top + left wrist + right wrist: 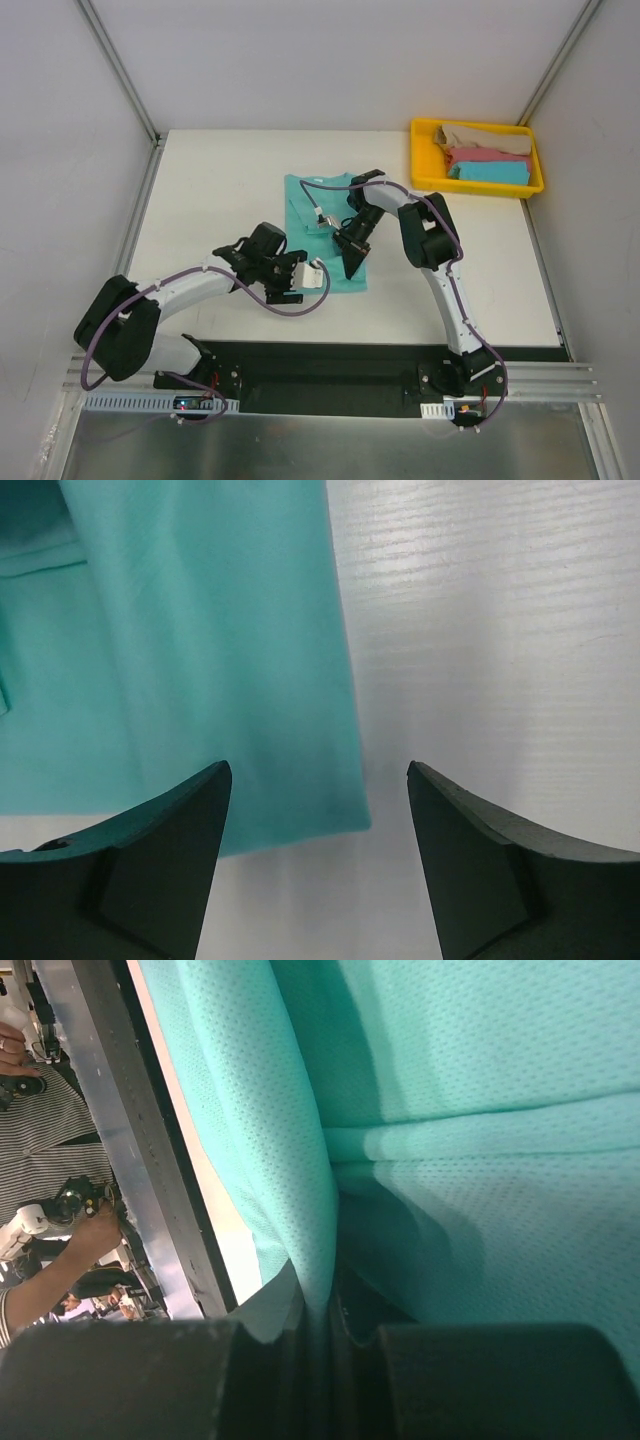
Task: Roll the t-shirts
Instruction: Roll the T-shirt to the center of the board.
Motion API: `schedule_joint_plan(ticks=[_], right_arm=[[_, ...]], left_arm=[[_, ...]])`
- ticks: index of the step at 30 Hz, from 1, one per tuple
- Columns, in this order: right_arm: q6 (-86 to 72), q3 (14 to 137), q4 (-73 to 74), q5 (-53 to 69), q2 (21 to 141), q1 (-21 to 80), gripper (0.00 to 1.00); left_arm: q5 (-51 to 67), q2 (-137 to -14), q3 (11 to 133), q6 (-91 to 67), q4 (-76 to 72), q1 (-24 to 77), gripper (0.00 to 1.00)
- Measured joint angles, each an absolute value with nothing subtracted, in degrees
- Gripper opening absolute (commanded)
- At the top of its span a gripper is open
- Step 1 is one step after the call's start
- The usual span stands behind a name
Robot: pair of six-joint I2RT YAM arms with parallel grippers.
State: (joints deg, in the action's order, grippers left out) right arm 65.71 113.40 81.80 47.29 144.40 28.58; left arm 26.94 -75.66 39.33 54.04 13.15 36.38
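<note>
The left gripper (318, 767) hangs with its two dark fingers (150, 870) spread wide and nothing between them. Under it the sea-green t-shirt (200, 660) lies flat, with a fold showing at the upper left. The shirt's straight edge and lower corner end between the fingers, and the white table (500, 630) is bare to the right.

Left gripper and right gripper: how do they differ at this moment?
The left gripper is open; the right gripper is shut. The left gripper holds nothing; the right gripper pinches a fold of the sea-green t-shirt. Both are close to that t-shirt.
</note>
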Motion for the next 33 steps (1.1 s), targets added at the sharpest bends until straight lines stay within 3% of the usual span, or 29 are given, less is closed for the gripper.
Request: schedule_joint_plan(ticks=[8,11,17,21,25,30,32,33], right_arm=[[65.4,113.5,81.8,47.5,144.5,28.3,0.09],[65.3,113.9,82.2,47.9,145.0,28.0,0.1],[64.4,114.9,83.4,49.1,146.0,27.4,0.27],[63.9,115.1,84.4,50.3,146.0,27.1,0.51],[63.9,116.7,85.1,51.4,145.1,24.8,0.55],[64.5,114.3,76.4,47.9,134.8,16.1,0.6],[63.7,104.6,69.5,45.2,122.8,11.7,0.6],[62.9,97.4,63.3,42.9,113.9,9.7,0.65]], left_arm=[[24.2,-81.9,39.3,56.8,9.8,39.5,0.68],[23.3,-82.8,39.4,57.8,8.5,40.2,0.6],[21.5,-84.8,40.3,59.3,6.2,41.3,0.42],[21.0,-85.1,40.3,60.9,6.3,41.3,0.32],[21.0,-85.5,40.8,61.1,7.3,41.3,0.22],[23.7,-87.0,43.9,60.1,11.3,40.2,0.21],[25.8,-88.2,46.4,59.1,14.9,39.1,0.2],[27.2,-89.3,48.3,58.7,17.0,38.4,0.2]])
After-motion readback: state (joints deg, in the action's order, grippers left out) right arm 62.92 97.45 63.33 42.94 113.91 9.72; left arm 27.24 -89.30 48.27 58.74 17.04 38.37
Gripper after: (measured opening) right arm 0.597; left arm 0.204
